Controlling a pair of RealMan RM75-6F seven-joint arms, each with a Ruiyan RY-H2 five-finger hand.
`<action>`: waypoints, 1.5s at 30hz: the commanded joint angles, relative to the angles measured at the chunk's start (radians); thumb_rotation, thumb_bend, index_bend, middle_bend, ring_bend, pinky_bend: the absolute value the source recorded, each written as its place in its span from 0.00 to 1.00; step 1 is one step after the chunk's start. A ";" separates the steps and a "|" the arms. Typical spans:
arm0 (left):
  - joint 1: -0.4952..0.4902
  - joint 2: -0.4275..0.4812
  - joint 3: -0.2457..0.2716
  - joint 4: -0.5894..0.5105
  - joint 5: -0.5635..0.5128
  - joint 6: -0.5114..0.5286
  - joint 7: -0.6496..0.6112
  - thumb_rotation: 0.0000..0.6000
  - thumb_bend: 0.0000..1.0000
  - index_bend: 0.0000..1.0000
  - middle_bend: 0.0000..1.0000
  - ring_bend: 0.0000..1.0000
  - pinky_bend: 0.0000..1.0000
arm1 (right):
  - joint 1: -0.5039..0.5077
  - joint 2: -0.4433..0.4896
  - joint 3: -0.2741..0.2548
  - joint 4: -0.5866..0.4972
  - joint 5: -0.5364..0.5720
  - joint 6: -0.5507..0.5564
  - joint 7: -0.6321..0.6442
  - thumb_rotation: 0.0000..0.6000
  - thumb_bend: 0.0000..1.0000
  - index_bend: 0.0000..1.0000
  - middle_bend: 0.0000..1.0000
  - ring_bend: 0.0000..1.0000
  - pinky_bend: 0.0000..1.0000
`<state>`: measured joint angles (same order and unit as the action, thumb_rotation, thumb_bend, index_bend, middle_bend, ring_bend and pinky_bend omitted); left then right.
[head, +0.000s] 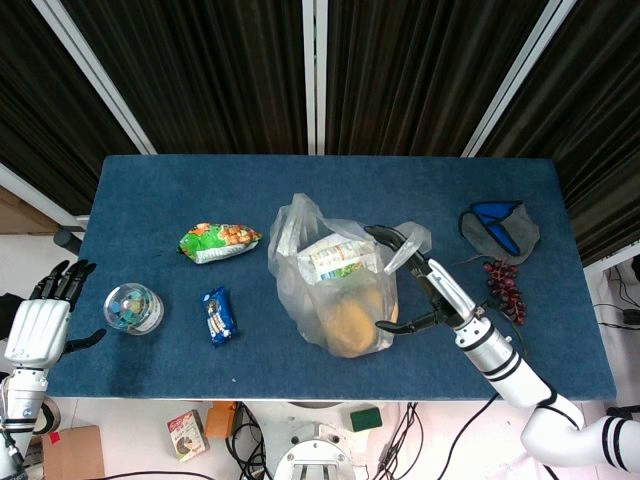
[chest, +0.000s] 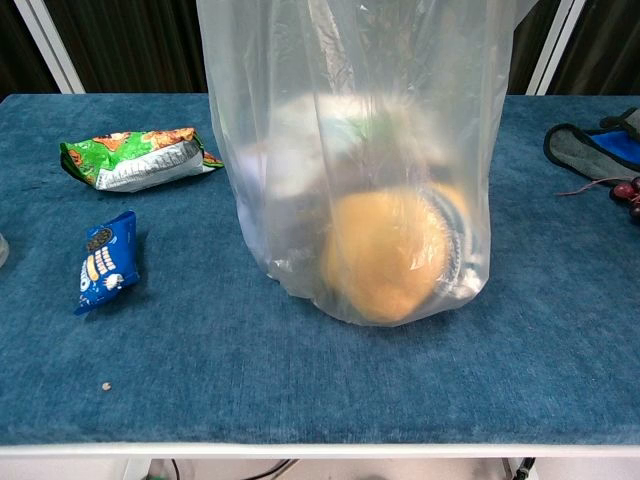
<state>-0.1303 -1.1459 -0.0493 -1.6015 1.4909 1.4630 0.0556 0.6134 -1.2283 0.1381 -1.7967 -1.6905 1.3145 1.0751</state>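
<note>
Plastic bag (head: 335, 290) at frame centre on the bench (head: 150, 200) already holds snacks — right robot hand (head: 420, 290) is open with the bag's handle looped over its fingers, left robot hand (head: 45, 320) released — two packets remain outside.

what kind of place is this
Probably a robotics lab or test room, not a home or shop. A blue-covered table stands before black curtains, cables trail on the floor beneath, and snack packs lie around a plastic bag with its handle looped over the open right hand.
</note>
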 joint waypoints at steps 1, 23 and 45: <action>0.001 0.002 0.000 0.000 0.000 0.001 -0.001 1.00 0.00 0.10 0.10 0.05 0.19 | -0.007 -0.013 -0.001 0.001 -0.001 0.018 -0.022 1.00 0.13 0.00 0.04 0.00 0.00; 0.001 0.010 -0.036 -0.004 0.044 0.084 -0.011 1.00 0.00 0.07 0.10 0.05 0.19 | -0.007 -0.026 -0.016 0.014 -0.015 0.049 0.024 1.00 0.15 0.00 0.05 0.00 0.00; -0.297 0.052 -0.312 -0.214 0.066 -0.002 0.046 0.65 0.00 0.07 0.19 0.10 0.22 | 0.014 -0.039 -0.005 -0.018 0.005 0.038 0.026 1.00 0.20 0.00 0.05 0.00 0.00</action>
<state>-0.3941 -1.0893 -0.3371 -1.7991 1.5604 1.4911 0.0870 0.6269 -1.2668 0.1330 -1.8154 -1.6854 1.3533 1.1014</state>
